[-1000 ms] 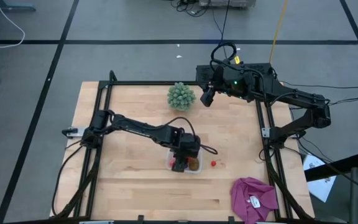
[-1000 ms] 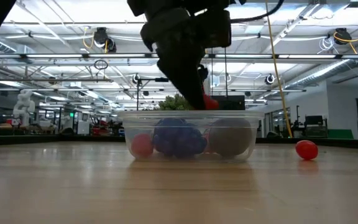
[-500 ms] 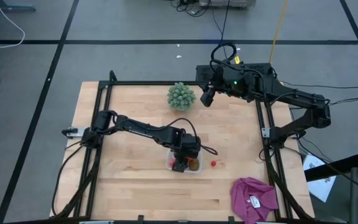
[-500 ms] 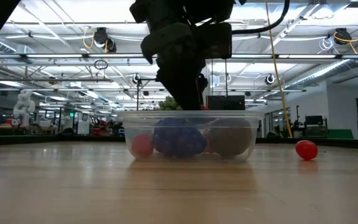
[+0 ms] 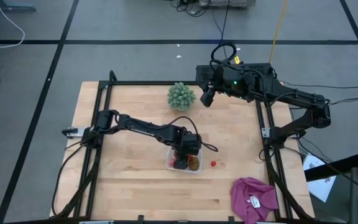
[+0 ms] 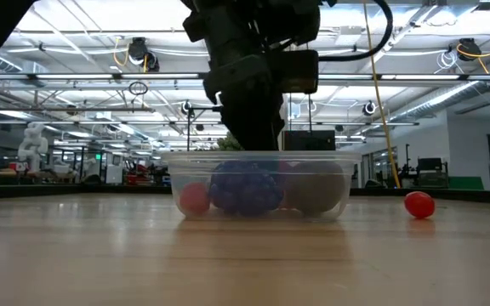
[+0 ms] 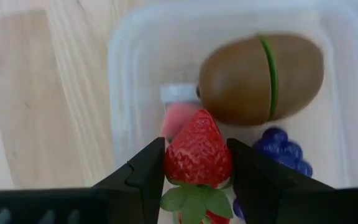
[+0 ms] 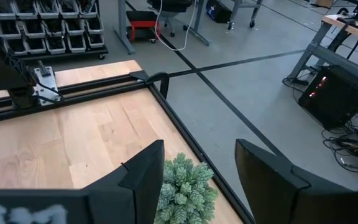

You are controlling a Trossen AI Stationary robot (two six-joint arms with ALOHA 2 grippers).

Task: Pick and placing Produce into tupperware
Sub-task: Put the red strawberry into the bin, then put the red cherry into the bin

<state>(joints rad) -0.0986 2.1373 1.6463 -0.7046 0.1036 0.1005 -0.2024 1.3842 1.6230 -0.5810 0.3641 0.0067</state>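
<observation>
The left gripper's jaws pinch a strawberry between their dark fingers, leafy green cap toward the wrist. The gripper hangs directly over the tub, a clear plastic container with rounded corners. In the left wrist view, a brown kiwi with a green band around it lies in the tub, a purple grape cluster sits beside it, and a pinkish-red piece shows just past the held berry.

From above, the left gripper covers the far part of the tub, which sits on the wooden table a little right of center. A loose red berry lies on the wood just to the right of the tub, apart from it.

At table height, the tub stands flat; through its wall the grapes show in the middle, a red piece at one end and the kiwi at the other. The arm comes down into the tub's mouth, and the loose berry rests on the table off to the side.

The right gripper waits with jaws partly open, raised at the table's far right corner, near a green spiky ball. A magenta cloth lies at the near right edge.
</observation>
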